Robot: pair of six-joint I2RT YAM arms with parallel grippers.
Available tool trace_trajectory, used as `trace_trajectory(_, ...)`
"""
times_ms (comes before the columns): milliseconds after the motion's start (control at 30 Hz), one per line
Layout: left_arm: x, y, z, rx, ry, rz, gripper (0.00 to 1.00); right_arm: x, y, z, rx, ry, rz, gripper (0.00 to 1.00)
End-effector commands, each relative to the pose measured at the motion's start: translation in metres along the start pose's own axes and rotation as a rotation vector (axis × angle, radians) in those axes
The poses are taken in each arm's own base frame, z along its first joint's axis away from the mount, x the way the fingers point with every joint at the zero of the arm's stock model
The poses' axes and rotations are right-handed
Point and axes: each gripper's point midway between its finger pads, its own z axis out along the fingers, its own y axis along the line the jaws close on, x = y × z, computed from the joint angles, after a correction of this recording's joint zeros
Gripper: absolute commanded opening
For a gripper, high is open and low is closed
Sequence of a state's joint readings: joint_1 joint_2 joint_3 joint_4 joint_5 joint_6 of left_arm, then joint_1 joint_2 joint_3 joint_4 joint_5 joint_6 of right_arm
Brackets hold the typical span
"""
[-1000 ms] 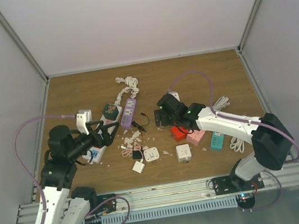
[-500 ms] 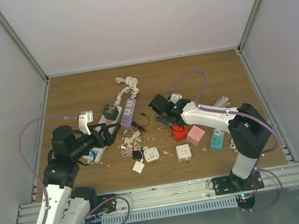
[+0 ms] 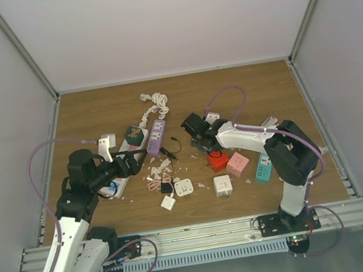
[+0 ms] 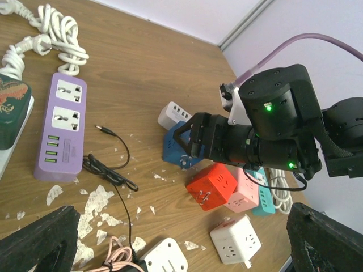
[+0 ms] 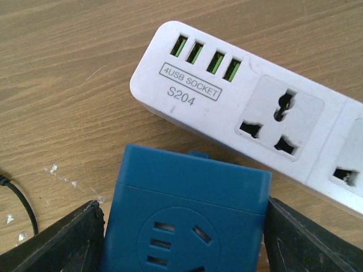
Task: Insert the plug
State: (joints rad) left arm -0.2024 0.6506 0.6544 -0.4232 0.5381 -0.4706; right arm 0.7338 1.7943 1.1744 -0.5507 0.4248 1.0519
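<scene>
My right gripper (image 3: 198, 140) is closing on a blue cube plug adapter (image 5: 187, 209), its fingers (image 5: 79, 241) around both sides. The cube sits low at the table, next to the end of a white power strip (image 5: 255, 113) marked "4USB SOCKET S204". From the left wrist view the blue cube (image 4: 173, 148) shows under the right gripper (image 4: 190, 141), with the white strip (image 4: 170, 115) just behind it. My left gripper (image 3: 132, 163) is wide open and empty, hovering left of the pile; its gap (image 4: 181, 249) frames the table.
A purple power strip (image 3: 156, 136) lies at centre-left beside a long white strip (image 3: 115, 174). A red cube (image 3: 217, 161), pink cube (image 3: 237, 164), teal strip (image 3: 263, 168), white cube (image 3: 222, 185), white adapters (image 3: 183, 187) and a black cable (image 4: 110, 170) lie about.
The right arm has folded in closer to its base side while its gripper closes on the blue cube by the white strip. The left arm has lowered slightly.
</scene>
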Motion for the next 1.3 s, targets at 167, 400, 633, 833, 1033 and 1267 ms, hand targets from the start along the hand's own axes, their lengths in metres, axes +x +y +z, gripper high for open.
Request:
trace_trajectory(167, -0.008, -0.001, 0.006, 0.02, -0.031, 0.014, 0.99, -0.001, 0.004, 0.013, -0.034, -0.009, -0.038, 0.71)
trace_trajectory(400, -0.01, -0.009, 0.007, 0.065, -0.037, 0.002, 0.99, -0.027, 0.033, -0.024, -0.23, -0.08, -0.062, 0.54)
trace_trajectory(633, -0.023, -0.042, 0.003, 0.23, -0.046, -0.038, 0.99, -0.056, 0.092, -0.114, -0.682, -0.185, -0.158, 0.54)
trace_trajectory(833, -0.045, -0.068, -0.005, 0.338, -0.087, -0.071, 0.99, -0.064, 0.128, -0.214, -1.131, -0.256, -0.214, 0.54)
trace_trajectory(1033, -0.063, -0.107, -0.02, 0.515, -0.106, -0.111, 0.99, -0.059, 0.135, -0.304, -1.523, -0.294, -0.259, 0.56)
trace_trajectory(1267, -0.076, -0.13, -0.023, 0.545, -0.123, -0.105, 0.97, -0.06, 0.133, -0.366, -1.754, -0.321, -0.234, 0.57)
